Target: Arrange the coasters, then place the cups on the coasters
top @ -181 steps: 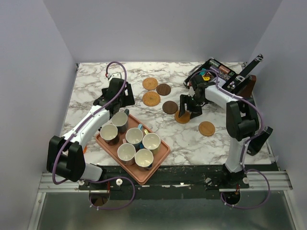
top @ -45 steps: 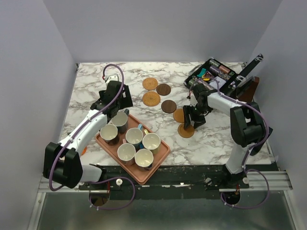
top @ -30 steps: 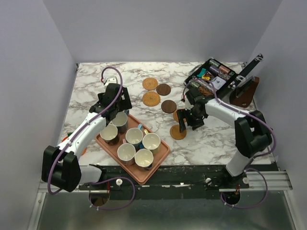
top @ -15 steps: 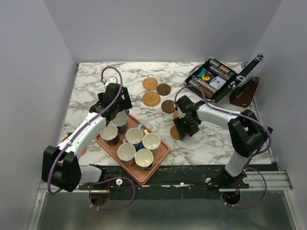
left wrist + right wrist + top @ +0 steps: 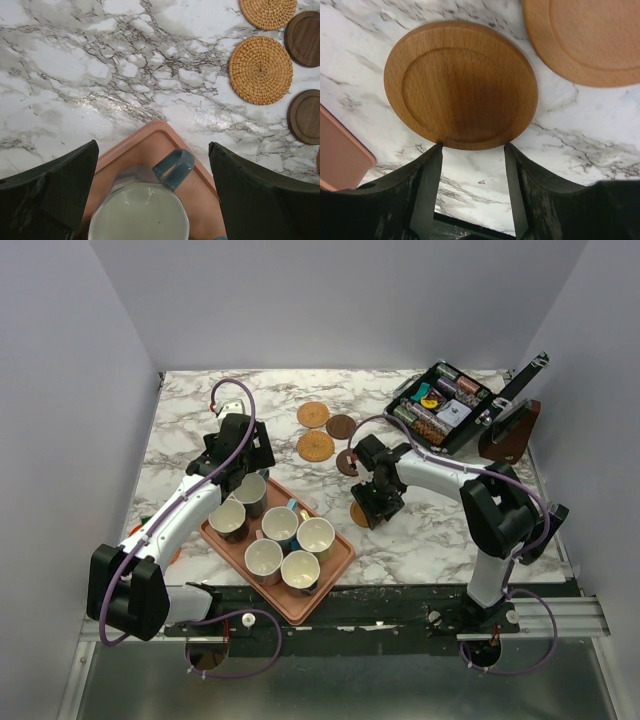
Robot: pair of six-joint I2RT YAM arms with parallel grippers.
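Note:
Several cream-lined cups (image 5: 280, 526) stand on the salmon-pink tray (image 5: 344, 553). My left gripper (image 5: 240, 455) hangs open above the far-corner cup (image 5: 140, 215), whose blue-grey handle (image 5: 172, 167) lies between the spread jaws (image 5: 151, 145). Two woven coasters (image 5: 316, 447) and two dark brown coasters (image 5: 341, 426) lie behind the tray. My right gripper (image 5: 366, 508) stands open over a tan wooden coaster (image 5: 461, 85). Both fingertips (image 5: 436, 150) touch its near rim, and it is wider than the gap. Only marble shows between the jaws. A second tan coaster (image 5: 590, 35) lies just beyond.
An open black case (image 5: 440, 405) of small items sits at the back right, with a brown object (image 5: 510, 430) beside it. The tray's corner (image 5: 340, 160) lies close to the left of the right gripper. Grey walls enclose the marble table (image 5: 200, 410).
The right gripper has moved left toward the tray, and the tan coaster has slid along with it. Its jaws have narrowed. The left arm has not moved.

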